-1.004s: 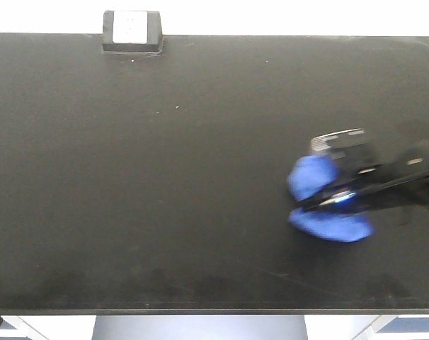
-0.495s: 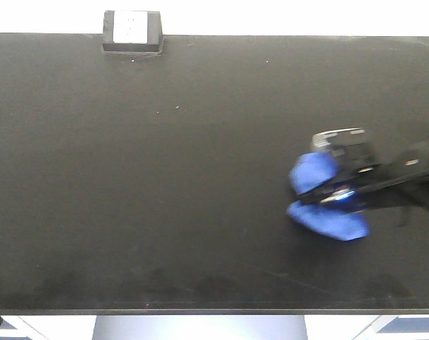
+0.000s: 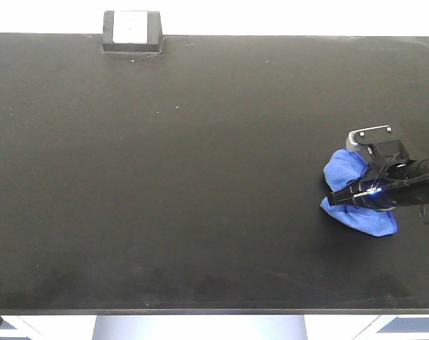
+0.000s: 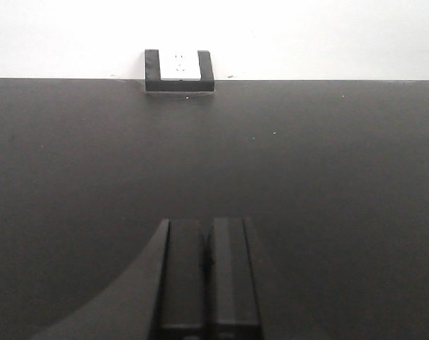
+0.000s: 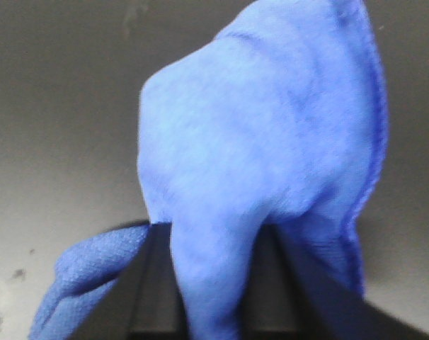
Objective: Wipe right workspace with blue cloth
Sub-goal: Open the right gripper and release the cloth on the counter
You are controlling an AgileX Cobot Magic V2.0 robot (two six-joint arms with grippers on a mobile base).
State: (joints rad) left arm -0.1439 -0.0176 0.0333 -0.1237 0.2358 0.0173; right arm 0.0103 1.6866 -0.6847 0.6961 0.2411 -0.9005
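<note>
My right gripper [image 3: 345, 196] is clamped on the small bright blue microfibre cloth [image 3: 352, 200], pressing it down on the wide matte black countertop [image 3: 186, 177] near its right edge. Half a second ago the cloth sat further toward the middle of the counter; it has now slid rightward with my arm, and a little nearer the right rim than a second ago too. From my right wrist, the cloth [image 5: 271, 156] bulges up between my fingers [image 5: 140, 283], its darker stitched hem running down the right side, with a fold spilling out at lower left. My left gripper [image 4: 206, 273] hangs low over the bare black surface with its jaws pressed together and nothing between them, facing the small black box with the white socket plate [image 4: 179, 69] at the far edge, which stands where it stood before.
</note>
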